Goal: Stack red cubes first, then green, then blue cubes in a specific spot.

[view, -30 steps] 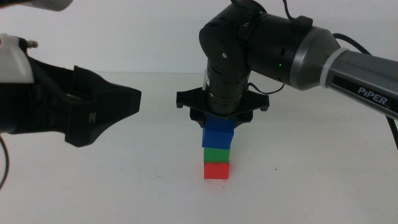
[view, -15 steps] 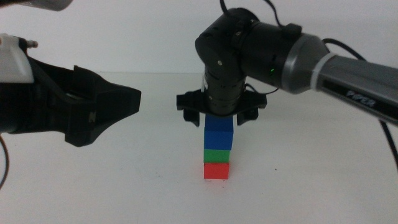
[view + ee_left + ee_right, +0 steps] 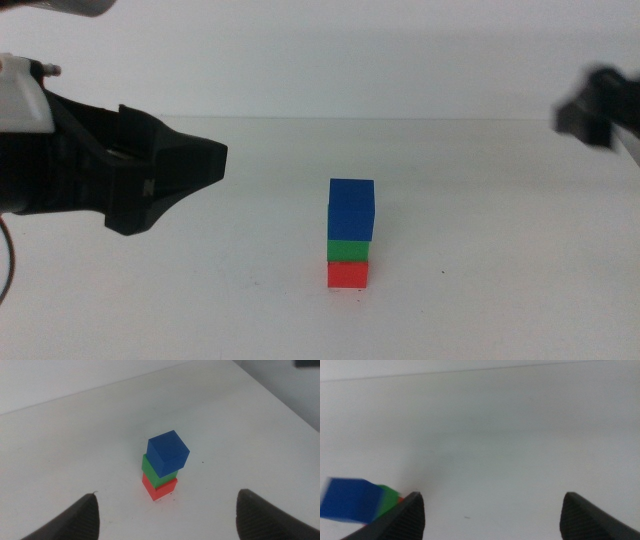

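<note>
Now blue cube tops green, red; both grippers' jaws wide, empty.

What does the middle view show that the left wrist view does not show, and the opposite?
Only the middle view shows the left gripper from outside, waiting left of the stack, and the blurred right gripper at the right edge. Only the left wrist view shows the left side of the small matte blue cube, sitting slightly turned on the matte green cube. Both show the full stack on the white table, with the matte red cube at the bottom.
</note>
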Controlling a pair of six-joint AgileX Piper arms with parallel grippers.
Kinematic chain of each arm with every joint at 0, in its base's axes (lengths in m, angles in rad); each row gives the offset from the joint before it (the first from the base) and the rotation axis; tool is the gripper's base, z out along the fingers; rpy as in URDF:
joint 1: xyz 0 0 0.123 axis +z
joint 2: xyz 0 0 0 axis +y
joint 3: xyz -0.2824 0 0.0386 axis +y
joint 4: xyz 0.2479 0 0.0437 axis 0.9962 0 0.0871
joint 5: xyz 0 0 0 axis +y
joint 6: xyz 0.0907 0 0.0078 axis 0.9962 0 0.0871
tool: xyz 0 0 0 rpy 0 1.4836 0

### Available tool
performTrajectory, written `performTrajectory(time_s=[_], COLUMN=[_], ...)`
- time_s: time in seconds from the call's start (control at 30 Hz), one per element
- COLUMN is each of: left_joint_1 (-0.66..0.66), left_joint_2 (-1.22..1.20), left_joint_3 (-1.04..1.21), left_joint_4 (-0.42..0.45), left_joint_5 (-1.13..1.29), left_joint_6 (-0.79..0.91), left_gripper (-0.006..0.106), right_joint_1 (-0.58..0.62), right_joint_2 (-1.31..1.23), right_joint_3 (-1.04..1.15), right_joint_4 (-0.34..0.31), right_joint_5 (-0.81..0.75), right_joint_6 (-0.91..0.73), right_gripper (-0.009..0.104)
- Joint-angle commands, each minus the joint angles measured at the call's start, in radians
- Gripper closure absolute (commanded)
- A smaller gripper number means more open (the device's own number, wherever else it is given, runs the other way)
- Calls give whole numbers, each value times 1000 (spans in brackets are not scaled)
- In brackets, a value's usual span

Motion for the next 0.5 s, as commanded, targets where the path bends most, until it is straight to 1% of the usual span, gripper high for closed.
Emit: performTrajectory(time_s=[0.0,0.07,0.13,0.27,0.37,0.47], left_joint_1=[1,1,1,1,1,1], left_joint_2=[-4,-4,-4,-4,-4,-4], left_joint_3=[-9,-9,-9,-9,-9,-9], left_joint_4=[1,1,1,1,1,1], left_joint_5=[-14,-14,-14,-14,-16,-18], left_joint_6=[-1,-1,-1,-1,-1,-1], left_gripper=[7,7,7,7,7,7], right_joint_1=[-130,-248,-316,-316,-294,-288], right_joint_2=[-104,-177,-224,-268,-274,-276], right_joint_3=[134,242,312,344,340,340], right_joint_4=[115,223,277,297,273,273], right_joint_5=[-119,-200,-251,-322,-334,-337], right_joint_6=[-204,-329,-389,-432,-439,-439], right_gripper=[2,2,2,2,2,2])
